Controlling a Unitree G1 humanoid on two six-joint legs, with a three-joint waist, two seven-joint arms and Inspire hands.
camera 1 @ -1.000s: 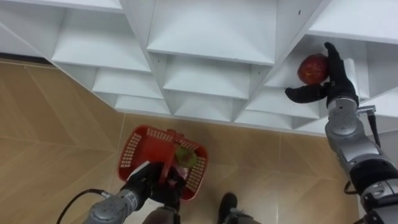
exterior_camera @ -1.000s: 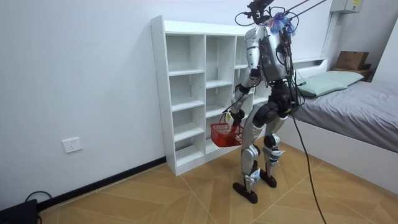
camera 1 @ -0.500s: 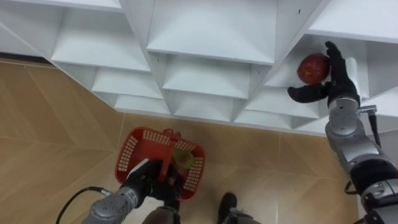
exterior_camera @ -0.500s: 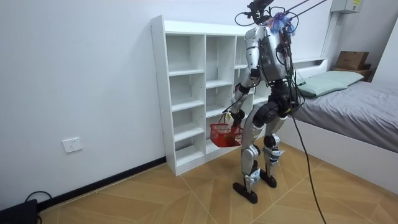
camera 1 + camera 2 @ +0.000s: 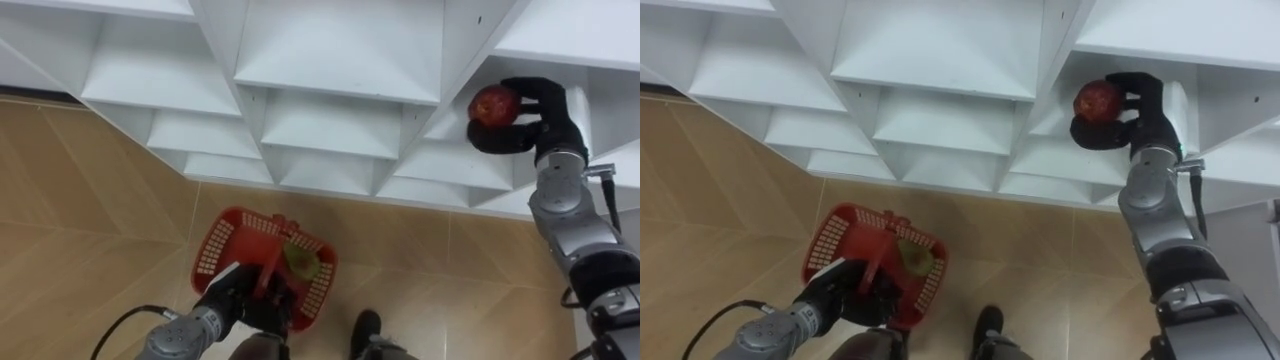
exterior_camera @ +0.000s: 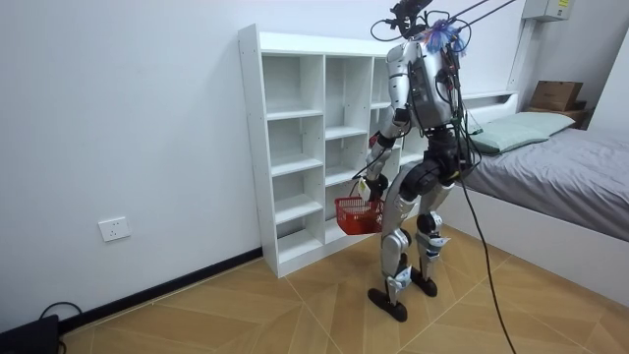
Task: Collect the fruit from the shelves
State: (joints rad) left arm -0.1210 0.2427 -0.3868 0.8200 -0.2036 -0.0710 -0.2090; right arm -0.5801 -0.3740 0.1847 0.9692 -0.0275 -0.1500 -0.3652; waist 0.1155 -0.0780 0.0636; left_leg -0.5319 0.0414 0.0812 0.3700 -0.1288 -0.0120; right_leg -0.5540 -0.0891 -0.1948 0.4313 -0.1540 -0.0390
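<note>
Since a moment ago, the fingers of my right hand (image 5: 548,108) have closed: they were straight next to the red fruit (image 5: 492,104), and now they curl round it. That fruit is in a box of the white closet (image 5: 340,60), up at my right. Down low, my left hand (image 5: 238,296) is wrapped round the handle (image 5: 271,262) of the red basket (image 5: 214,246), which hangs over the wooden floor (image 5: 90,200). One greenish fruit (image 5: 300,262) lies in the basket; maybe a pear, I can't see it well. I stand close in front of the closet.
</note>
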